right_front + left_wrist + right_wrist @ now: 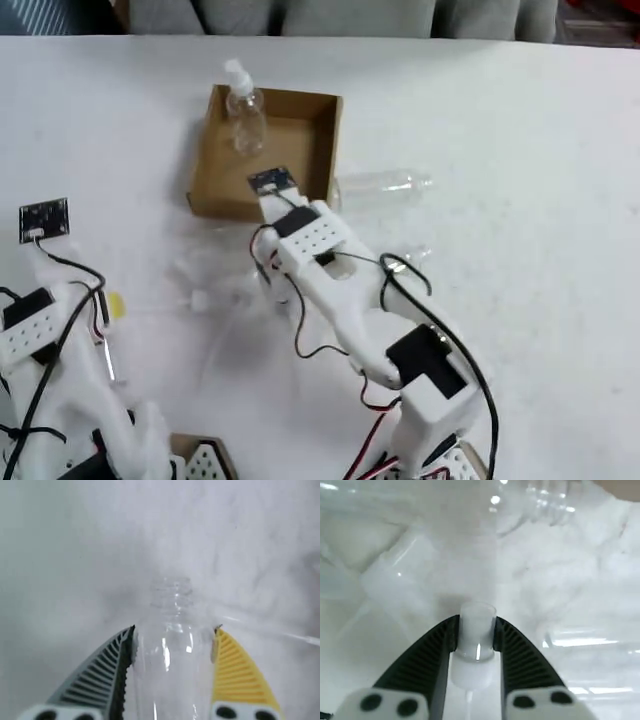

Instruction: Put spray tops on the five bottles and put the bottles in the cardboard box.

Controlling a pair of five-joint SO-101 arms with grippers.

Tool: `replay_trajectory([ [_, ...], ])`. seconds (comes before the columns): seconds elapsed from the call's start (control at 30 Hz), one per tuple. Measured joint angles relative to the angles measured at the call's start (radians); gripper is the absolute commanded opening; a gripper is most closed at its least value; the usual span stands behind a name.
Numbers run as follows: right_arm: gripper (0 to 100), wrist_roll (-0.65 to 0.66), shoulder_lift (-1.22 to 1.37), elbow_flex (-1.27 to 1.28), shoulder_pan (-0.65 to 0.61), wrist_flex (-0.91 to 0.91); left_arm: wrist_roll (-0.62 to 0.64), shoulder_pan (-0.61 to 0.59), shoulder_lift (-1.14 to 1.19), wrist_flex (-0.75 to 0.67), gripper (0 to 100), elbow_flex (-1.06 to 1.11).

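We see left tool (175,628) clamped on an uncapped bottle (172,600) | right tool (476,619) pinching a spray top (473,670) | one capped bottle (246,120) sits in the cardboard box (205,170) on the desk (520,120)

The white surface (540,150) carries an open cardboard box (205,165) toward its far side, standing flat. Just beside the box's right wall, 1 clear bottle (385,185) lies on its side with its neck pointing away from the box. Nearer than the box lies a cluster of clear plastic pieces (215,295), too faint to tell apart.
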Motion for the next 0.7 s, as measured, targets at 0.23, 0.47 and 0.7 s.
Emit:
replay_trajectory([
  [0.23, 1.6, 0.081, -0.107, 0.0, 0.092, 0.114, 0.0, 0.0, 0.0, -0.006, 3, 0.0],
  [0.47, 1.6, 0.132, -0.244, 0.069, 0.221, 0.147, 0.0, 0.012, 0.0, -0.006, 2, 0.0],
  [0.7, 1.6, 0.158, -0.466, 0.311, 0.239, 0.048, 0.0, 0.021, 0.0, -0.006, 2, 0.0],
])
